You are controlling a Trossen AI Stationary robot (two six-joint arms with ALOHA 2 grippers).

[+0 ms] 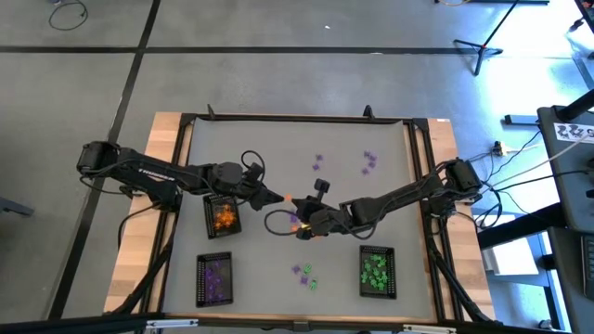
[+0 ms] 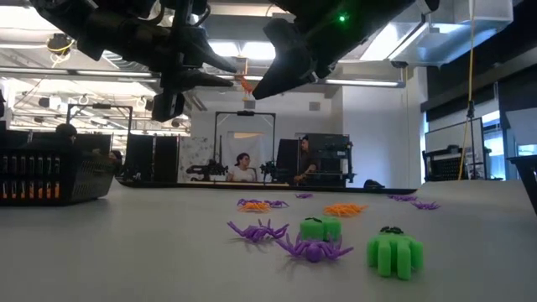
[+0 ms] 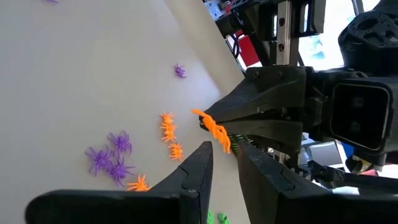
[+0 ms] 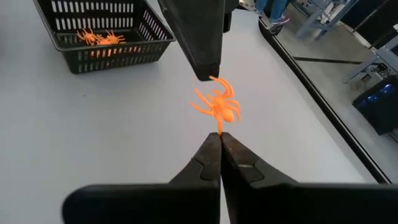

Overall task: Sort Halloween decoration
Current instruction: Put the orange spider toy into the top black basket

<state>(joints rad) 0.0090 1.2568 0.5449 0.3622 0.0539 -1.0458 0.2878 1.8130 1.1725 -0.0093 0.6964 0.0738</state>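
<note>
Orange spider (image 4: pixel 216 107) hangs mid-frame above the table between my arms: my right jaws (image 4: pixel 220 138) clamp one leg, my left jaws (image 4: pixel 205 73) are part open by its opposite side.

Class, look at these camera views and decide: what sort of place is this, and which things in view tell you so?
Probably a robotics lab or workshop. Two robot arms work over a framed table, people sit at workstations in the open room behind, and cables and equipment stands sit on the bare concrete floor.
</note>
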